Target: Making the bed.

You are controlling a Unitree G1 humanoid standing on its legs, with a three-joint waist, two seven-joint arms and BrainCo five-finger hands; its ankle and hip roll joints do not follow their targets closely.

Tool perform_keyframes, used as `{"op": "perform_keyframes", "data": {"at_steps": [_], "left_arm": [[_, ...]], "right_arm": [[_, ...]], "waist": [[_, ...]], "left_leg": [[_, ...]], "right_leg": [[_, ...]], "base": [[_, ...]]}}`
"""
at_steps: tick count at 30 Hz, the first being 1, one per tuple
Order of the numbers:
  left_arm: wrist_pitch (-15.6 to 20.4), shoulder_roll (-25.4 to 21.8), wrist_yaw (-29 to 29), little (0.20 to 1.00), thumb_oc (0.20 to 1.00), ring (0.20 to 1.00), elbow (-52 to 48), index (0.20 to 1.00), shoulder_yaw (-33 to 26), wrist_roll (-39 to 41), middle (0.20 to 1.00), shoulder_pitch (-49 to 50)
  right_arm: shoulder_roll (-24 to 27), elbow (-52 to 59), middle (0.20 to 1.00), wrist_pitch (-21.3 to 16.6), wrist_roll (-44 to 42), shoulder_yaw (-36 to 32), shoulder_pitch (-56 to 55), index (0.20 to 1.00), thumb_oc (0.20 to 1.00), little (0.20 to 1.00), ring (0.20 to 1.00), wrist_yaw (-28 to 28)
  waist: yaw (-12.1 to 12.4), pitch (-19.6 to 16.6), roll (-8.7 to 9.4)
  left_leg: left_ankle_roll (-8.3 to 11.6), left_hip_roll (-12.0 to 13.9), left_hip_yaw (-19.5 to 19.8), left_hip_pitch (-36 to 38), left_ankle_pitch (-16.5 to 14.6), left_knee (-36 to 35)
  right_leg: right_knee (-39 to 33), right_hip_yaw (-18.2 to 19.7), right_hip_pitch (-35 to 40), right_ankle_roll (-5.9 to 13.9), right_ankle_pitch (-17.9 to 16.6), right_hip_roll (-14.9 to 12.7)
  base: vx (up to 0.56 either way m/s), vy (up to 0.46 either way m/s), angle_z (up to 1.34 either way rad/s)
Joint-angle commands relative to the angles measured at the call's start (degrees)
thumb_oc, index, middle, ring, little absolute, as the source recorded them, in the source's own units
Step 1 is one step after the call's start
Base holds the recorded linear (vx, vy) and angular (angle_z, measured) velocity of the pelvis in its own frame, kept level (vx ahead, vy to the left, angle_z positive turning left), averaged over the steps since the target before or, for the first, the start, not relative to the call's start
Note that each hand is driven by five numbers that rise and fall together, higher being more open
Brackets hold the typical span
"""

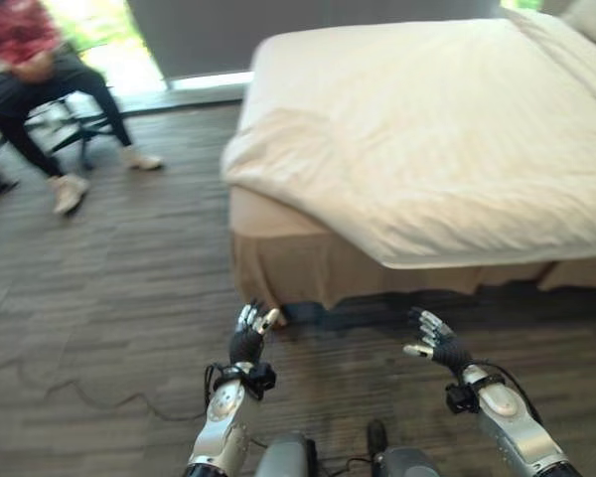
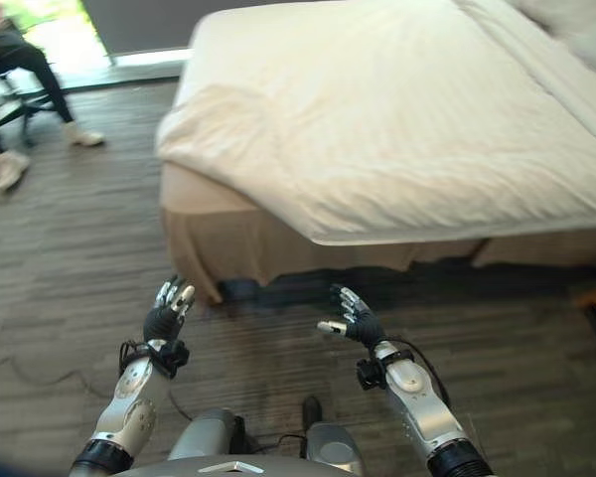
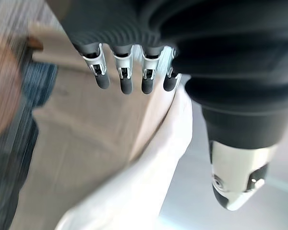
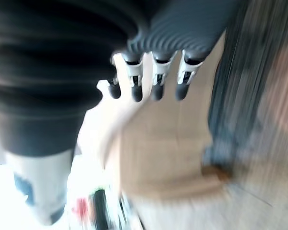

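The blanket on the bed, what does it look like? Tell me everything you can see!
The blanket is a big, cream-white, soft-looking cover with small wrinkles. It is spread over nearly the whole bed, and its edge hangs a little way over the side nearest the robot. At the bed's corner it is bunched up into a puffy fold. Below it the bed's tan side shows. A pillow lies at the far end. Neither robot hand touches it: the left robot hand and the right robot hand are over the floor.

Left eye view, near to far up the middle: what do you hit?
Left hand and right hand, both open and level with each other over the floor → tan bed skirt → white duvet → grey curtain.
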State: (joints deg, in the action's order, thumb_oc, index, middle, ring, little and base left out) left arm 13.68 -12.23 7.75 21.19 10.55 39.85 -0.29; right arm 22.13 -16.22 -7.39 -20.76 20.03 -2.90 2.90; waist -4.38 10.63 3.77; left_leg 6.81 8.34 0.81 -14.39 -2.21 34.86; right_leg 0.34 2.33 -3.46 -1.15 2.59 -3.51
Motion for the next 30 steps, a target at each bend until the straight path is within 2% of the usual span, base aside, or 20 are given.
{"op": "perform_keyframes", "data": {"at_steps": [1, 2, 3, 5, 6, 8, 10, 11, 13, 14, 15, 16, 17, 18, 19, 20, 23, 26, 28, 30], "left_arm": [[2.9, -0.7, 0.6, 1.0, 1.0, 1.0, -4.2, 1.0, -1.3, 0.8, 1.0, 0.4], [3.4, -1.1, 0.9, 1.0, 1.0, 1.0, -4.3, 1.0, -1.7, 1.4, 1.0, -0.3], [3.5, -1.4, 1.0, 1.0, 1.0, 1.0, -4.6, 1.0, -2.2, 1.5, 1.0, -0.6], [3.8, -2.2, 1.0, 1.0, 1.0, 1.0, -5.2, 1.0, -3.7, 1.8, 1.0, -0.6], [3.8, -2.2, 1.0, 1.0, 1.0, 1.0, -5.3, 1.0, -3.7, 1.8, 1.0, -0.6], [4.0, -3.2, 0.4, 1.0, 1.0, 1.0, -5.6, 1.0, -6.3, 1.7, 1.0, 0.3], [3.9, -4.4, 0.0, 1.0, 1.0, 1.0, -6.3, 1.0, -7.8, 0.2, 1.0, 1.7], [3.9, -4.4, 0.0, 1.0, 1.0, 1.0, -6.3, 1.0, -7.8, 0.1, 1.0, 1.7], [3.6, -6.1, -0.3, 1.0, 1.0, 1.0, -4.9, 1.0, -7.9, -1.2, 1.0, 1.0], [3.1, -7.8, 0.7, 1.0, 1.0, 1.0, -3.6, 1.0, -6.6, -3.9, 1.0, 0.1], [3.5, -8.5, 1.0, 1.0, 1.0, 1.0, -4.4, 1.0, -6.8, -3.9, 1.0, 0.4], [3.2, -9.6, 1.6, 1.0, 1.0, 1.0, -4.8, 1.0, -7.9, -4.8, 1.0, 1.7], [2.9, -10.3, 1.5, 1.0, 1.0, 1.0, -5.6, 1.0, -9.0, -5.2, 1.0, 3.1], [3.0, -10.6, 0.9, 1.0, 1.0, 1.0, -5.7, 1.0, -9.0, -5.4, 1.0, 3.3], [2.5, -11.0, -1.1, 1.0, 1.0, 1.0, -5.3, 1.0, -9.0, -6.1, 1.0, 3.6], [2.1, -10.8, -1.4, 1.0, 1.0, 1.0, -5.3, 1.0, -9.1, -6.4, 1.0, 3.9], [1.7, -8.9, -1.2, 1.0, 1.0, 1.0, -4.0, 1.0, -8.7, -5.8, 1.0, 3.8], [2.2, -7.0, -1.2, 1.0, 1.0, 1.0, -4.0, 1.0, -8.5, -4.8, 1.0, 3.9], [2.2, -5.9, -1.8, 1.0, 1.0, 1.0, -4.0, 1.0, -7.7, -4.4, 1.0, 4.5], [1.9, -4.8, -2.7, 1.0, 1.0, 1.0, -4.4, 1.0, -7.0, -2.7, 1.0, 5.6]], "right_arm": [[3.8, 5.6, 1.0, -2.4, -1.5, 0.6, -1.4, 1.0, 1.0, 1.0, 1.0, 0.1], [5.0, 5.6, 1.0, -2.8, -0.4, 0.1, -2.3, 1.0, 1.0, 1.0, 1.0, 0.2], [5.8, 5.9, 1.0, -2.9, -0.2, -0.4, -3.0, 1.0, 1.0, 1.0, 1.0, 0.5], [6.6, 5.6, 1.0, -2.5, 0.0, -0.9, -3.9, 1.0, 1.0, 1.0, 1.0, 1.3], [6.6, 5.6, 1.0, -2.5, -0.1, -0.9, -4.0, 1.0, 1.0, 1.0, 1.0, 1.3], [7.0, 4.3, 1.0, -1.5, 0.1, -2.1, -5.1, 1.0, 1.0, 1.0, 1.0, 3.0], [6.5, 3.9, 1.0, -0.6, -0.6, -2.6, -5.6, 1.0, 1.0, 1.0, 1.0, 4.5], [6.5, 3.9, 1.0, -0.6, -0.6, -2.6, -5.6, 1.0, 1.0, 1.0, 1.0, 4.5], [5.0, 4.3, 1.0, 0.1, -0.9, -3.4, -6.9, 1.0, 1.0, 1.0, 1.0, 5.1], [3.2, 4.4, 1.0, -0.1, -0.6, -4.0, -7.3, 1.0, 1.0, 1.0, 1.0, 3.3], [2.2, 4.1, 1.0, -0.2, -1.3, -3.5, -6.4, 1.0, 1.0, 1.0, 1.0, 2.5], [0.4, 4.1, 1.0, -0.6, -4.6, -3.2, -6.1, 1.0, 1.0, 1.0, 1.0, 2.2], [-0.8, 4.4, 1.0, -0.5, -8.7, -2.6, -6.2, 1.0, 1.0, 1.0, 1.0, 3.6], [-0.3, 4.1, 1.0, -0.2, -8.3, -1.8, -6.0, 1.0, 1.0, 1.0, 1.0, 5.1], [2.1, 5.5, 1.0, -0.1, -4.3, 0.0, -6.4, 1.0, 1.0, 1.0, 1.0, 8.2], [3.3, 5.5, 1.0, 0.2, -2.6, 0.1, -6.8, 1.0, 1.0, 1.0, 1.0, 8.7], [3.5, 3.3, 1.0, 0.6, -1.9, -0.9, -7.4, 1.0, 1.0, 1.0, 1.0, 7.6], [3.0, 3.2, 1.0, 0.0, -4.5, -2.0, -7.4, 1.0, 1.0, 1.0, 1.0, 7.5], [3.1, 3.3, 1.0, -0.4, -4.6, -2.5, -7.5, 1.0, 1.0, 1.0, 1.0, 7.5], [3.1, 3.2, 1.0, -0.4, -4.4, -2.2, -7.3, 1.0, 1.0, 1.0, 1.0, 7.1]], "waist": [[1.3, -2.1, -2.04], [1.2, -3.0, -3.94], [1.4, -3.2, -4.57], [1.9, -3.6, -5.4], [1.9, -3.6, -5.31], [2.5, -4.1, -5.77], [2.6, -4.4, -5.83], [2.7, -4.4, -5.71], [1.2, -4.2, -5.72], [0.1, -3.1, -5.54], [-0.2, -1.5, -5.7], [0.1, -0.6, -6.0], [-0.1, -0.3, -6.33], [-0.4, 0.2, -6.71], [0.3, 0.3, -6.72], [1.0, 0.2, -6.43], [0.5, 0.4, -6.28], [0.7, 0.7, -5.56], [1.3, 0.0, -4.88], [3.0, -1.3, -3.64]], "left_leg": [[-1.15, 7.6, 0.1, 9.2, 13.6, -15.7], [0.75, 11.2, 3.7, 10.9, 18.5, -24.8], [1.65, 12.7, 6.2, 10.7, 20.5, -27.8], [3.52, 13.5, 11.0, 10.1, 22.8, -30.3], [3.5, 13.4, 11.0, 10.2, 22.7, -30.3], [5.83, 11.9, 16.3, 9.5, 19.8, -28.4], [6.34, 9.4, 18.6, 8.9, 11.9, -24.5], [6.26, 9.2, 18.5, 8.7, 11.5, -23.9], [5.15, 7.7, 15.1, 9.1, 1.8, -26.8], [2.17, 4.3, 12.4, 9.7, -0.5, -28.9], [1.26, 3.3, 11.2, 10.7, -0.9, -29.2], [0.43, 2.7, 8.6, 12.0, 0.0, -31.2], [-0.34, 1.8, 7.0, 13.0, 1.0, -33.2], [-1.31, 1.5, 6.1, 13.2, 1.5, -34.1], [-3.17, 0.5, 3.9, 14.2, 2.7, -36.9], [-4.18, -1.0, 2.5, 14.6, 3.0, -37.9], [-5.8, -3.2, 0.3, 15.6, 3.2, -38.9], [-6.26, -4.5, -1.2, 16.5, 3.1, -39.0], [-6.48, -5.6, -2.4, 16.8, 2.9, -39.5], [-6.33, -6.4, -4.6, 16.6, 2.5, -39.5]], "right_leg": [[5.4, 1.0, 4.6, 6.38, 0.8, -5.0], [6.4, 3.6, 3.9, 8.2, 2.0, -6.1], [7.1, 5.3, 3.7, 9.01, 2.7, -7.3], [7.8, 7.6, 4.0, 10.48, 3.4, -9.9], [7.9, 7.6, 4.1, 10.5, 3.6, -10.0], [6.3, 9.9, 5.2, 12.66, 2.5, -14.6], [5.5, 11.4, 4.8, 14.19, 0.0, -18.1], [5.3, 11.4, 4.8, 14.28, 0.0, -18.3], [5.4, 12.3, 3.7, 15.34, -5.9, -21.7], [10.3, 13.8, -2.6, 12.26, -18.2, -23.6], [11.1, 12.5, -4.7, 10.82, -21.9, -23.0], [10.5, 8.4, -6.6, 11.21, -25.9, -24.2], [11.1, 4.4, -6.9, 11.14, -26.5, -23.7], [13.8, 4.5, -8.5, 10.75, -24.3, -21.0], [18.3, 0.2, -10.1, 10.54, -17.5, -16.1], [21.0, -4.5, -9.9, 10.22, -15.0, -14.8], [27.1, -6.4, -12.9, 9.59, -9.5, -7.5], [26.1, -8.7, -12.3, 8.68, -6.9, -4.4], [21.9, -12.2, -10.7, 8.03, -5.5, -3.2], [13.1, -18.7, -6.0, 7.05, -3.7, -3.5]], "base": [[0.26, 0.43, -1.33], [0.26, 0.475, -1.05], [0.34, 0.649, -0.78], [0.22, 0.426, -0.33], [0.27, 0.534, -0.58], [0.26, 0.623, -0.42], [0.15, 0.464, -0.4], [0.11, 0.409, -0.71], [0.1, 0.757, -0.23], [0.05, 1.001, 0.35], [0.01, 0.983, 0.68], [-0.01, 0.637, 0.15], [0.01, 0.68, -0.17], [0.01, 0.863, -1.23], [0.0, 0.854, -1.87], [-0.02, 0.822, -1.53], [-0.01, 0.447, -0.33], [0.0, 0.21, -0.66], [0.0, 0.153, -0.35], [0.01, 0.019, -0.74]]}}
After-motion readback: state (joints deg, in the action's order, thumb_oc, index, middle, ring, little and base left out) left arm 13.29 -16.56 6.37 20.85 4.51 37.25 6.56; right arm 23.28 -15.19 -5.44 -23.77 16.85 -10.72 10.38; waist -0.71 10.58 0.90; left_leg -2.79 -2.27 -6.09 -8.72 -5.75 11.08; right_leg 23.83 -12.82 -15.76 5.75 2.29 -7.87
